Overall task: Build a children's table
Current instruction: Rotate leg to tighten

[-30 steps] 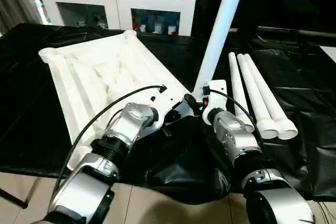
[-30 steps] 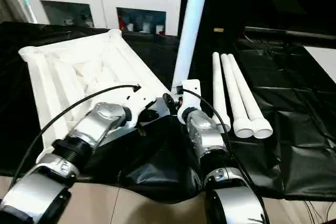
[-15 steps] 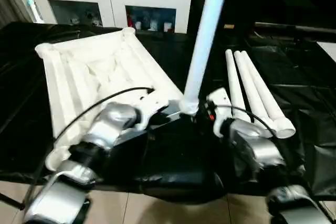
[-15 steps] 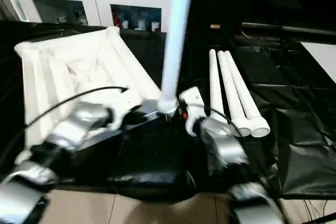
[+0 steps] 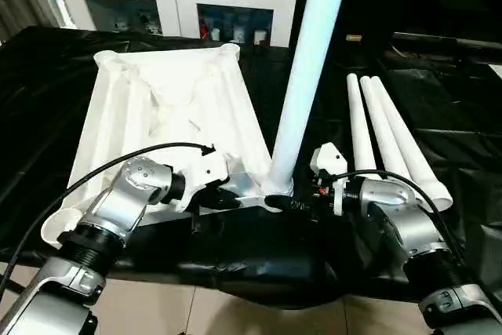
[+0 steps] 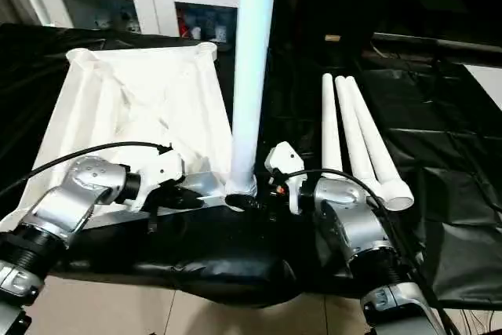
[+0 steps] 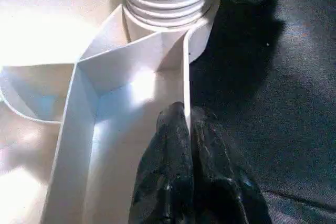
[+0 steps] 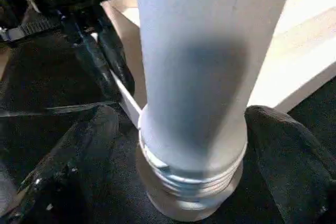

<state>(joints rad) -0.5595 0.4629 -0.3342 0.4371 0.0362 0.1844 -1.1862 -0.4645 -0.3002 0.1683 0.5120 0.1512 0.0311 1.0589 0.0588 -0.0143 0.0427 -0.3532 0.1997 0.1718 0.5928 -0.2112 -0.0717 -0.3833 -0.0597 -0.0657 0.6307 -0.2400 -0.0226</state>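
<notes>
The white ribbed plastic tabletop [image 5: 169, 127] lies underside-up on the black-draped worktop [image 5: 439, 115]. A long white tapered leg [image 5: 302, 76] stands in its near corner socket. The left gripper [image 7: 186, 145] has its fingers pinched on the tabletop's rim wall, likely to steady it. The right gripper [image 8: 178, 145] has its fingers spread wide either side of the leg's base, apparently not gripping. Three spare legs [image 5: 392, 135] lie beyond the standing leg.

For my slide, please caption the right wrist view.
Open right gripper straddles the upright leg at its threaded base in the tabletop.

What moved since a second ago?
The standing leg tipped more upright in its corner socket, and the tabletop swung round with it. The right gripper now stands open around the leg's base. The left gripper stayed pinched on the tabletop's rim; three spare legs stayed put.
</notes>
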